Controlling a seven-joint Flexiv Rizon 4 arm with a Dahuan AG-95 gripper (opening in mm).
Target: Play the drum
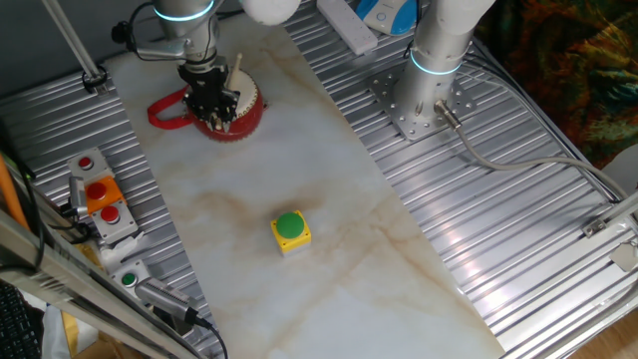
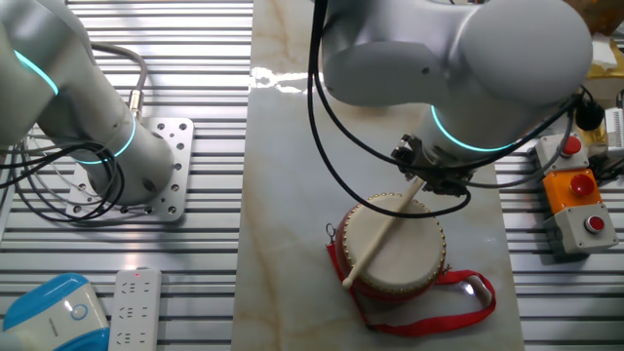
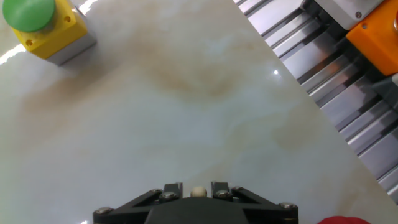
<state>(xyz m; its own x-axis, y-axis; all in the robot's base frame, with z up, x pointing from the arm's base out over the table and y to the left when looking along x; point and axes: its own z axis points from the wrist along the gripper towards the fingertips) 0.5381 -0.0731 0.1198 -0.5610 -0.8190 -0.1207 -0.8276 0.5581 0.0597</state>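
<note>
Fingers (image 2: 421, 178) are closed on the upper end of a drumstick (image 2: 382, 232), judged held at a slant so its tip can strike. The stick lies diagonally across the cream head of the drum (image 2: 395, 255), directly below the fingers, on the marble surface (image 1: 299, 150) near its far end. Yellow button box (image 1: 290, 231) stands well apart.

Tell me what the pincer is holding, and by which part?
The pincer holds a wooden drumstick by its upper end; the free tip lies across the drum.
</note>
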